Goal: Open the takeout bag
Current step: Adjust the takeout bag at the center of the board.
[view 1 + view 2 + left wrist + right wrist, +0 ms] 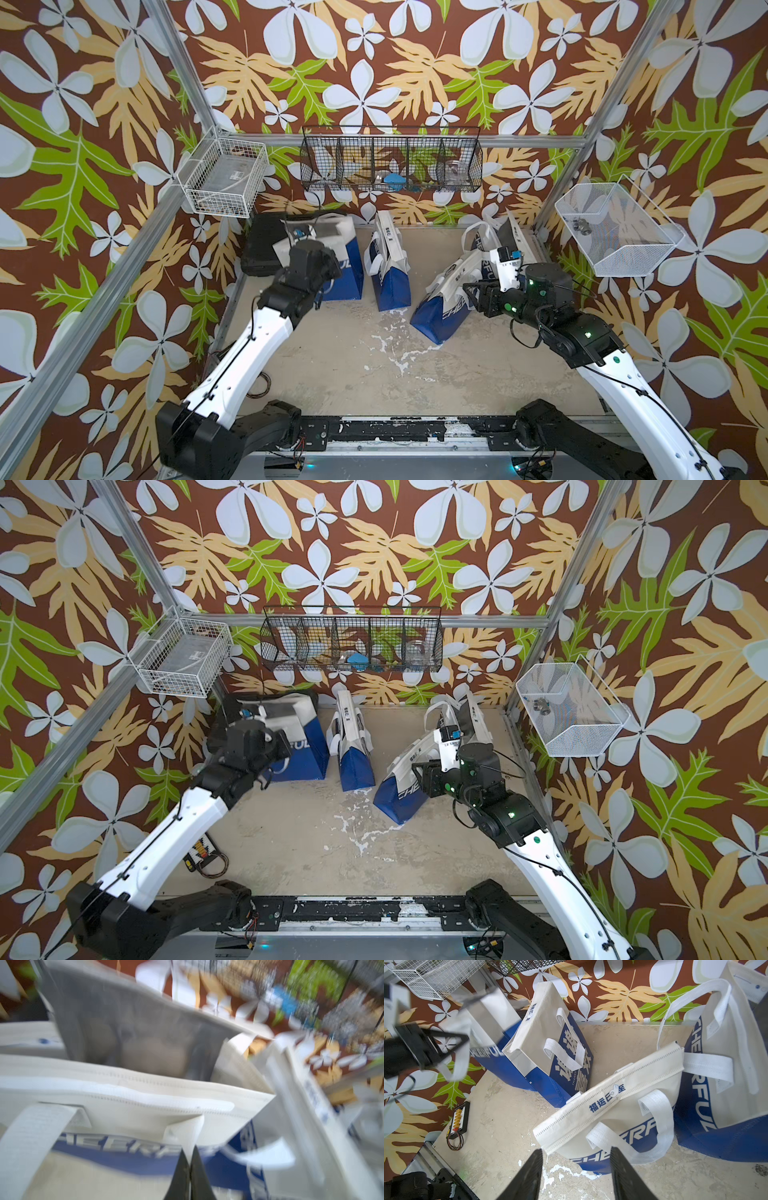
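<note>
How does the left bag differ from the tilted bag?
The left bag stands upright; the tilted bag leans over. The left bag's mouth gapes open; the tilted bag's top is pressed flat shut. The left tool is shut on the left bag's handle; the open right tool by the tilted bag holds nothing. Both are white and blue.

Walled in brown floral wallpaper (374,62), framed by aluminium rails (519,140). Floored in scuffed beige board (353,365), white-flecked. Hung with white wire basket (224,178), black wire rack (390,164), white mesh basket (615,232).
</note>
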You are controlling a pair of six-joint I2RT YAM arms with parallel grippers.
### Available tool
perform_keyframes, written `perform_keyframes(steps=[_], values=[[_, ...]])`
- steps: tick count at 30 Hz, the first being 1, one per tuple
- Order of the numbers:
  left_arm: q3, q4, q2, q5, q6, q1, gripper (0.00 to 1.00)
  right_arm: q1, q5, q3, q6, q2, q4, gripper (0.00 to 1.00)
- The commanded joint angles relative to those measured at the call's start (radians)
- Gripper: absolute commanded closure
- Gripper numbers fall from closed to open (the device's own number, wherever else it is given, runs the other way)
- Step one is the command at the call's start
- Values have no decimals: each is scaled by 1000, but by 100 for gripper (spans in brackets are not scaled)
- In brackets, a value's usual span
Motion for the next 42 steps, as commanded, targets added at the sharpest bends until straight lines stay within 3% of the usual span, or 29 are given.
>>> perform_keyframes(steps=[1, 4, 6, 17, 18, 20, 21, 22, 27, 32, 38, 42], values=[[-268, 135, -133, -44, -132, -80, 100, 5, -37, -11, 6, -9, 6, 48], [-385, 190, -177, 0, -165, -83, 100, 67, -9, -20, 9, -36, -3, 48], [-372, 178, -182, -23, -151, -83, 100, 105, 19, -14, 10, -40, -23, 47], [22, 6, -19, -139, -10, -56, 100, 135, 57, 19, 29, -46, -49, 48], [45, -5, 5, -123, -10, -44, 95, 135, 58, 19, 28, -44, -47, 48], [46, 3, 47, -92, -11, -30, 60, 136, 58, 17, 26, -40, -46, 48], [35, 12, 61, -83, -14, -29, 34, 136, 59, 16, 24, -40, -46, 48], [16, 23, 64, -69, -16, -29, 1, 136, 59, 14, 23, -41, -46, 48], [-69, 90, -57, -29, -43, -29, 0, 135, 86, 10, 9, -41, -58, 46], [33, -25, -100, 20, -32, -31, 0, 132, 154, 12, 15, -7, -53, 35], [21, -66, -168, 43, -24, -34, 0, -20, -26, 46, 27, 80, 13, 29], [45, -100, -185, 85, -16, -34, 1, -44, -69, 78, 43, 108, 33, 26]])
